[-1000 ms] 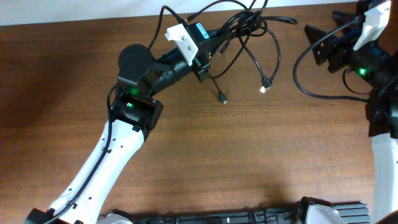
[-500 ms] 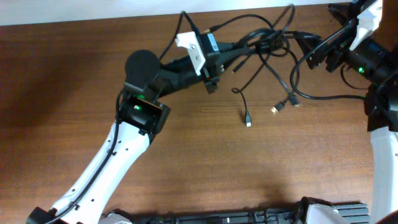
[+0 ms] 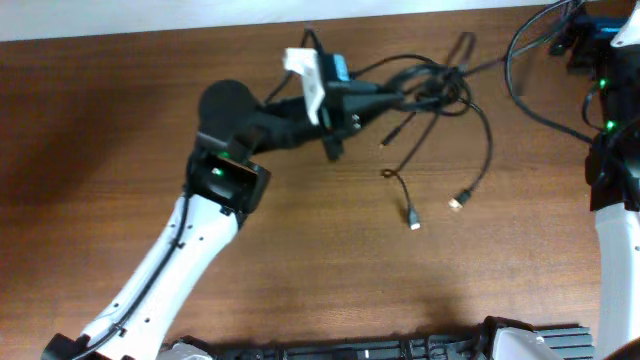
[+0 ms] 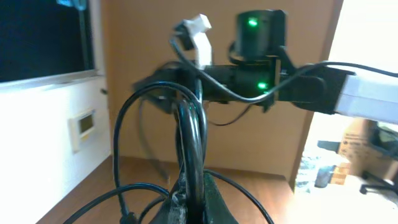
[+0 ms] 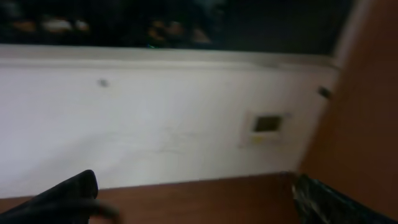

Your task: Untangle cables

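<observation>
Clearly the left gripper [image 3: 390,93] clamped the cables [image 3: 442,82], whose tangle ran toward three o'clock, nearest the gaping, empty right gripper [image 5: 199,205].

Left tool [image 4: 189,196] pinched closed, stretched far forward; right tool [image 5: 199,208] seemingly spread wide.

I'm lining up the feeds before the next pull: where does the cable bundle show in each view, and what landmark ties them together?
Overhead: the cables sit top centre, pinched by the left gripper.
Left wrist: centre frame, dark loops rising from the bottom edge.
Right wrist: not clearly in it; the right gripper stands open.
Shared landmark: the white wall along the table's far edge.
</observation>
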Controlling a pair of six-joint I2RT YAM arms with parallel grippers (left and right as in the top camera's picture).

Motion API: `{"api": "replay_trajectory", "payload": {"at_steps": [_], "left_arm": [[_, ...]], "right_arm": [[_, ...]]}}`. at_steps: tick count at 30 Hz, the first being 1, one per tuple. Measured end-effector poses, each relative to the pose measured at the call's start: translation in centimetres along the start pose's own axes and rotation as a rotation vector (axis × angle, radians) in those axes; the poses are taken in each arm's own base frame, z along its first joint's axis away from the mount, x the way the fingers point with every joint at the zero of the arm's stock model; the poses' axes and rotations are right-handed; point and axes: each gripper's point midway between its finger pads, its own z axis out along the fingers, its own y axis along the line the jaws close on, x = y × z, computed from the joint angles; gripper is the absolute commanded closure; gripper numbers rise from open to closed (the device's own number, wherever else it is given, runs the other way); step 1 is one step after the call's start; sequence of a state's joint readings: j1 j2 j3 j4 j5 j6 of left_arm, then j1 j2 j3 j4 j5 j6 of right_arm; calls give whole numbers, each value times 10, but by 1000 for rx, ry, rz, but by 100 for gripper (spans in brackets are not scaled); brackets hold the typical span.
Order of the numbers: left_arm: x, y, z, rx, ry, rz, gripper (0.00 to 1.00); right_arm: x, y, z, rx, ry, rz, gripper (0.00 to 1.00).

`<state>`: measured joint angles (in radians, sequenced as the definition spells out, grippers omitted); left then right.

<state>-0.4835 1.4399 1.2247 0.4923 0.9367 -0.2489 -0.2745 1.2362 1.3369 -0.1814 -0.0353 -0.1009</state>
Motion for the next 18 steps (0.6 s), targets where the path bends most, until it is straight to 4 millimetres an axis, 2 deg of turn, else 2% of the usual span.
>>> {"api": "replay_trajectory", "payload": {"at_steps": [3, 5, 8, 10, 11, 14, 16, 18], "left_arm": [[-9, 21, -18, -60, -20, -4, 100], [-16, 30, -26, -87, -39, -2, 100], [-19, 34, -27, -115, -54, -9, 100], [-21, 38, -28, -140, -62, -14, 100], [-22, 42, -29, -160, -67, -19, 100], [-22, 51, -31, -211, -75, -33, 100], [-20, 57, -32, -246, -76, -46, 100], [-20, 59, -32, -258, -78, -48, 100]], "right_arm": [[24, -4, -1, 25, 100, -57, 1], [42, 6, -4, -36, 170, -107, 1], [75, 44, -17, -274, 282, -187, 1], [86, 66, -28, -421, 305, -209, 1], [91, 86, -40, -553, 302, -226, 1], [86, 117, -62, -772, 240, -238, 1], [70, 142, -85, -978, 126, -224, 1], [60, 154, -100, -1086, 59, -206, 1]]}}
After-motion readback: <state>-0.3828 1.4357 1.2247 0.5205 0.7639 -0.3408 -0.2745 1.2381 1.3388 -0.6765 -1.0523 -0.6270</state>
